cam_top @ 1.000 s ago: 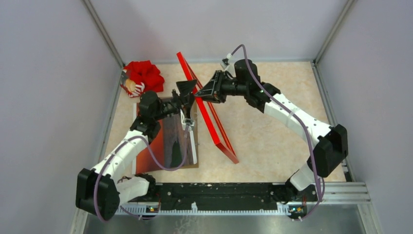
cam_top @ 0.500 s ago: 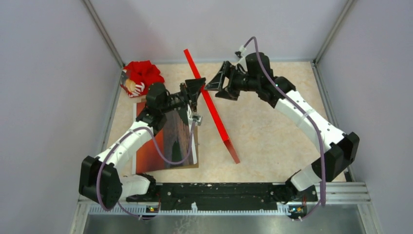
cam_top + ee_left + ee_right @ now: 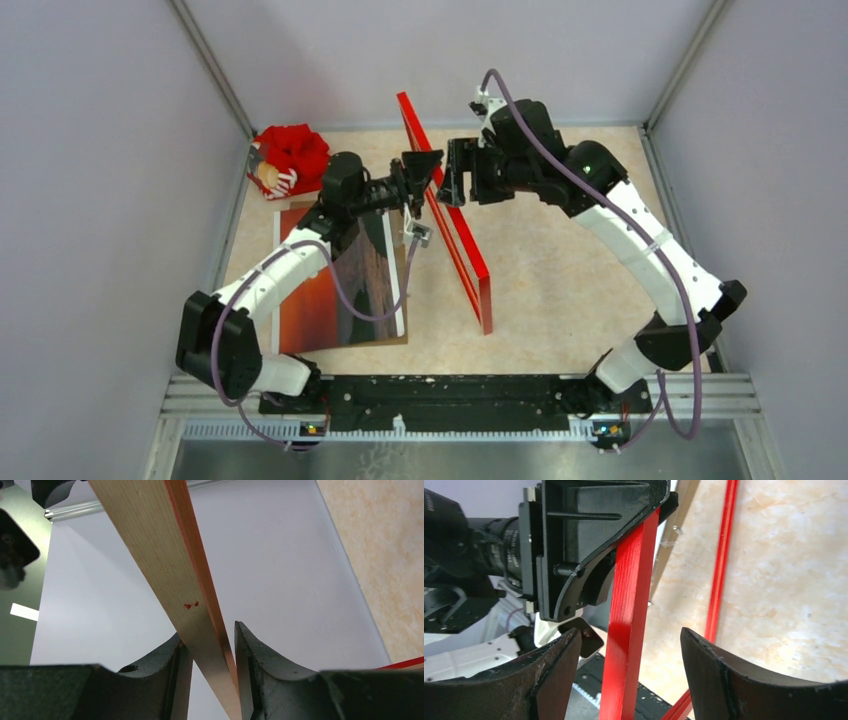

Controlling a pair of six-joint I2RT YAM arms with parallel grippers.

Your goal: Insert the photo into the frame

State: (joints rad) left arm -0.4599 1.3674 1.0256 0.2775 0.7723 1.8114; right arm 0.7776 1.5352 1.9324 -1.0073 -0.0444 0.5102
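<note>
No legible text, label, brand name, number or sign in any of the three views. The frame (image 3: pixel 462 250) is plain red on its front and bare pale wood on its back, where the only marks are two small red specks (image 3: pixel 190 605), not characters. The photo (image 3: pixel 340 290) carries picture only, no lettering.

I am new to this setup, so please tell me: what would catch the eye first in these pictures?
The bright red frame stands on edge in the middle, the left pincer shut on its rail and the right pincer open around it. The sunset photo lies flat at the left.
</note>
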